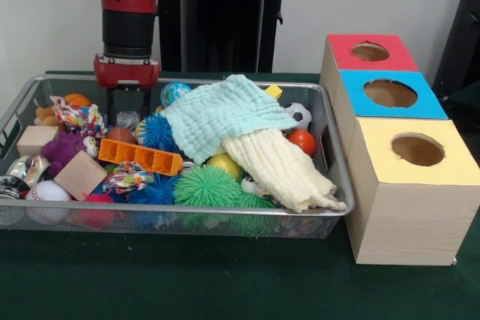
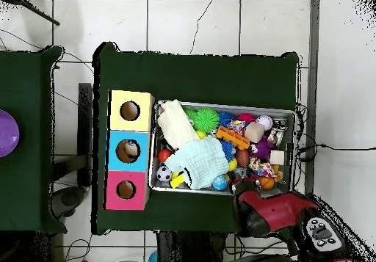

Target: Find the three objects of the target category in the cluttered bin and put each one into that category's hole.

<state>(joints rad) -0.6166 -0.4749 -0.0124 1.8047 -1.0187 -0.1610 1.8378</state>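
Over the bin's [image 1: 334, 177] far left side, the hand [image 1: 127, 115] hangs with fingers apart

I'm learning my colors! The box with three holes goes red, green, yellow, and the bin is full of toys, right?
Almost. The middle section of the box is blue, not green, as the front view shows. The red section and the yellow section are as you said, and the wire bin is indeed full of toys.

The hand [image 1: 126, 107] hangs over the bin's [image 1: 337, 185] rear corner; cloths [image 1: 247, 136] lie beside it, the box of holes [image 1: 397, 177] beyond them.
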